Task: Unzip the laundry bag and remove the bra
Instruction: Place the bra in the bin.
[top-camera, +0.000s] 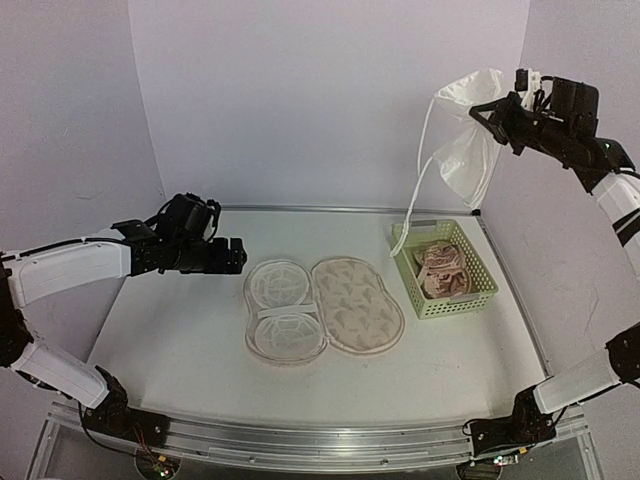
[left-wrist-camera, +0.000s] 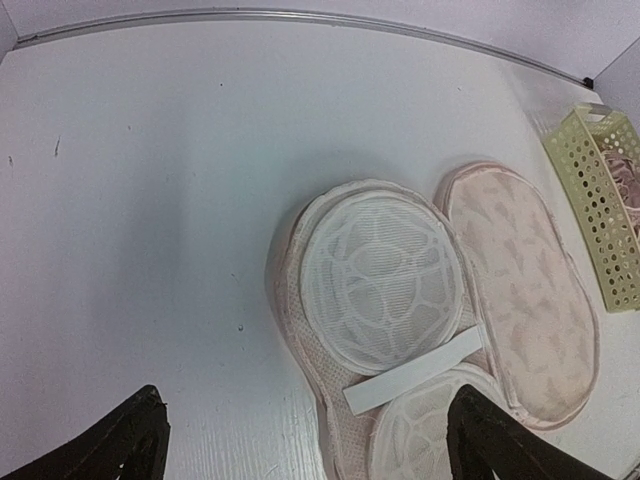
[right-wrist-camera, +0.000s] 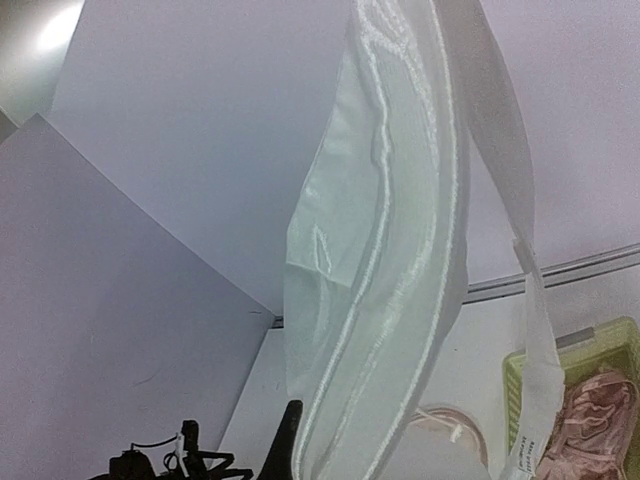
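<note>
White and matte, the table (top-camera: 180, 350) carries the laundry bag (top-camera: 325, 308) splayed open at its middle: one peanut-shaped half shows white lattice mesh domes, the other beige leaf print. High at right, the right gripper (top-camera: 490, 112) pinches the soft, glossy white bra (top-camera: 465, 150), its thin strap dangling to the perforated pale-green basket (top-camera: 455, 303). The left gripper (top-camera: 235, 255) hovers beside the bag, jaws spread wide, empty.

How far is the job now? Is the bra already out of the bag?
Done: the laundry bag lies unzipped and spread open on the table, bra out. In hand: the right claw, shut, holds the bra high above the green basket, a strap hanging toward it. Left: perhaps only to put the bra down; the left claw hangs open beside the bag.
</note>
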